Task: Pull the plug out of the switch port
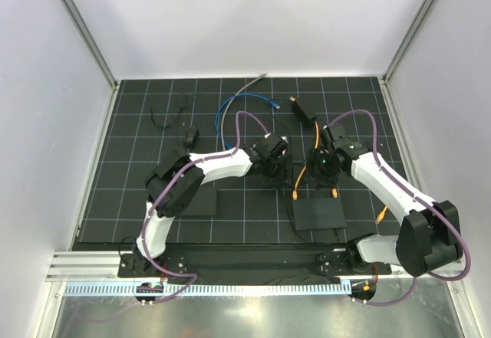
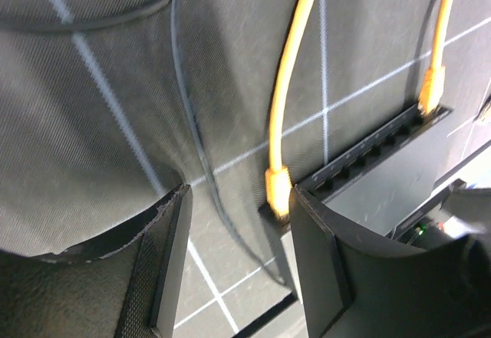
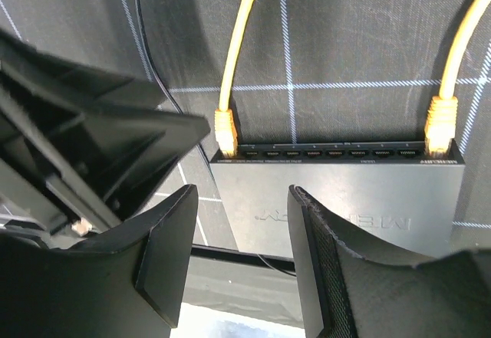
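The switch is a small black box with a row of ports along its far side, also in the right wrist view and the left wrist view. Two orange-cable plugs sit in its end ports: the left plug and the right plug. My left gripper is open, its right finger just beside the left plug, not touching it. My right gripper is open above the switch's left part.
A blue cable, a grey cable and a tiny black block with thin wires lie at the back. A flat black mat lies under the left arm. The left gripper's body crowds the right wrist view.
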You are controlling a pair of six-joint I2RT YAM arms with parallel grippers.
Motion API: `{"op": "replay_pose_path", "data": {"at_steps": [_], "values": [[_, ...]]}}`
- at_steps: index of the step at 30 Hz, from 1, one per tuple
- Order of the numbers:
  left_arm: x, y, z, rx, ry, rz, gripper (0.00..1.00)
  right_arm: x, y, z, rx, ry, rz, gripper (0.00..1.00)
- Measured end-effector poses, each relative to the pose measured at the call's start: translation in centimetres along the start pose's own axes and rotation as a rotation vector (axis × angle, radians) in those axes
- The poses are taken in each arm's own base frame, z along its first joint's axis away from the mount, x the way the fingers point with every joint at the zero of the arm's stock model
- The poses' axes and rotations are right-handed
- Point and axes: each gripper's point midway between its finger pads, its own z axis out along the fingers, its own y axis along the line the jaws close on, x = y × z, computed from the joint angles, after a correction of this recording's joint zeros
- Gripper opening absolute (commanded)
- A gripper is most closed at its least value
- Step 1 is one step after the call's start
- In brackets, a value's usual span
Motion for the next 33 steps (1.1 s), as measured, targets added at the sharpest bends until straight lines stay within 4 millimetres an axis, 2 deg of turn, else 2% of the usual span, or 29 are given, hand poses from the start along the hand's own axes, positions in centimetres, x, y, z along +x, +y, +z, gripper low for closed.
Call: {"op": "replay_pose_path", "data": {"at_steps": [1, 4, 7, 8, 12, 23, 33], "values": [[-0.2, -0.1, 0.2, 0.000, -0.002, 0.000, 0.55, 0.1, -0.1, -0.1, 0.001, 0.000, -0.001, 0.57], [-0.6, 0.2, 0.4, -0.009, -0.009, -0.007, 0.43, 0.2, -0.2, -0.4, 0.008, 0.001, -0.007, 0.57], [-0.8, 1.1, 0.4, -0.031, -0.014, -0.016, 0.24, 0.2, -0.3, -0.7, 0.011, -0.004, -0.013, 0.58], [-0.8, 1.3, 0.5, -0.036, -0.014, -0.021, 0.15, 0.2, -0.3, -0.8, 0.010, -0.004, -0.013, 0.57], [-1.3, 2.5, 0.4, -0.052, -0.017, -0.041, 0.00, 0.2, -0.2, -0.8, 0.005, -0.003, -0.013, 0.57], [-3.3, 4.7, -0.4, -0.069, -0.040, -0.090, 0.00, 0.4, -0.2, -0.4, 0.005, 0.005, 0.003, 0.57], [-6.1, 10.6, -3.6, -0.192, -0.096, -0.180, 0.00, 1.1, -0.1, 0.1, -0.013, 0.033, 0.017, 0.58]]}}
